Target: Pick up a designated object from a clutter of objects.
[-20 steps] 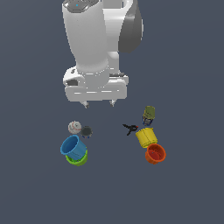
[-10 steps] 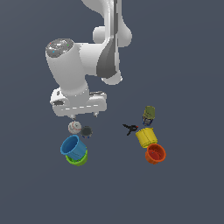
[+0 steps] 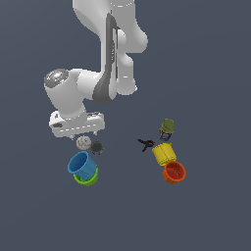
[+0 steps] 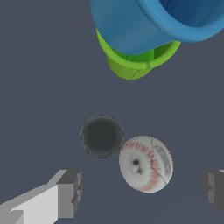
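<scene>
The designated object, a small white baseball (image 3: 84, 143) (image 4: 145, 163) with red stitching, lies on the floor touching a dark grey can (image 3: 97, 146) (image 4: 102, 135). My gripper (image 3: 84, 133) (image 4: 142, 191) hangs open just above the baseball, with one fingertip (image 4: 70, 194) on each side of it and nothing held. Beside the baseball and the can lie a blue cup (image 3: 82, 164) (image 4: 153, 22) and, partly under it, a green cup (image 3: 87, 179) (image 4: 131, 63).
More of the clutter sits to the exterior view's right: an olive can (image 3: 167, 127), a tiny black clamp (image 3: 146, 144), a yellow cup (image 3: 163, 153) and an orange cup (image 3: 174, 172). The floor is plain dark grey.
The arm has swung toward the exterior view's left and come lower, so the open gripper now hangs over the baseball. None of the objects has moved.
</scene>
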Robot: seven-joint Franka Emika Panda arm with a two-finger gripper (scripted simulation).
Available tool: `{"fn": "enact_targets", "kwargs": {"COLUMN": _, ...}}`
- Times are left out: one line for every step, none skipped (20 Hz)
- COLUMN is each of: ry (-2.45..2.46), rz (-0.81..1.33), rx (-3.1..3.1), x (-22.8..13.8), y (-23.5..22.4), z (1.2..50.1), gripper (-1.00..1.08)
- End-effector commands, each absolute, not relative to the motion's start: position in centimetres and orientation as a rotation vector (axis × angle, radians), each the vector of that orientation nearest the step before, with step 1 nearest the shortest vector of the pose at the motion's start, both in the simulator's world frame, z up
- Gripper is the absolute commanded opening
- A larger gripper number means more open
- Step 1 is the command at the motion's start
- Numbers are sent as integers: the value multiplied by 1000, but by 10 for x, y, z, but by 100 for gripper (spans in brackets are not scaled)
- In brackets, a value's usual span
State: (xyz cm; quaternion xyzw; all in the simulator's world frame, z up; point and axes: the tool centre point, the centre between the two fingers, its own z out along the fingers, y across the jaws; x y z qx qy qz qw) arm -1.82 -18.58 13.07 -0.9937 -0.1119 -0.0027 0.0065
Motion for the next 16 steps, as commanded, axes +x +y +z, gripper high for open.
{"fn": "enact_targets", "kwargs": {"ry": -378, "rz": -7, "rx": -3111, "x": -24, "y": -197, "z": 118, "gripper": 100}}
{"fn": "enact_targets", "kwargs": {"ry": -386, "rz": -6, "rx": -3111, "x": -26, "y": -200, "z": 115, "gripper": 100}}
{"fn": "enact_targets", "kwargs": {"ry": -393, "rz": -5, "rx": -3112, "x": -28, "y": -204, "z": 111, "gripper": 100}}
{"fn": "enact_targets", "kwargs": {"ry": -400, "rz": -4, "rx": -3112, "x": -30, "y": -206, "z": 108, "gripper": 100}}
{"fn": "enact_targets", "kwargs": {"ry": -405, "rz": -3, "rx": -3112, "x": -31, "y": -209, "z": 105, "gripper": 100}}
{"fn": "enact_targets", "kwargs": {"ry": -410, "rz": -2, "rx": -3113, "x": -33, "y": -211, "z": 103, "gripper": 100}}
{"fn": "enact_targets", "kwargs": {"ry": -414, "rz": -1, "rx": -3113, "x": -34, "y": -212, "z": 101, "gripper": 100}}
{"fn": "enact_targets", "kwargs": {"ry": -417, "rz": -1, "rx": -3113, "x": -35, "y": -214, "z": 100, "gripper": 100}}
{"fn": "enact_targets", "kwargs": {"ry": -419, "rz": 0, "rx": -3113, "x": -35, "y": -215, "z": 99, "gripper": 100}}
{"fn": "enact_targets", "kwargs": {"ry": -420, "rz": 0, "rx": -3113, "x": -36, "y": -215, "z": 98, "gripper": 100}}
{"fn": "enact_targets", "kwargs": {"ry": -420, "rz": 0, "rx": -3113, "x": -36, "y": -216, "z": 98, "gripper": 100}}
{"fn": "enact_targets", "kwargs": {"ry": -416, "rz": 1, "rx": -3113, "x": -36, "y": -215, "z": 99, "gripper": 100}}
{"fn": "enact_targets", "kwargs": {"ry": -416, "rz": 1, "rx": -3113, "x": -36, "y": -215, "z": 99, "gripper": 100}}
{"fn": "enact_targets", "kwargs": {"ry": -416, "rz": 1, "rx": -3113, "x": -36, "y": -215, "z": 98, "gripper": 100}}
{"fn": "enact_targets", "kwargs": {"ry": -416, "rz": 1, "rx": -3113, "x": -36, "y": -215, "z": 96, "gripper": 100}}
{"fn": "enact_targets", "kwargs": {"ry": -416, "rz": 1, "rx": -3113, "x": -36, "y": -215, "z": 93, "gripper": 100}}
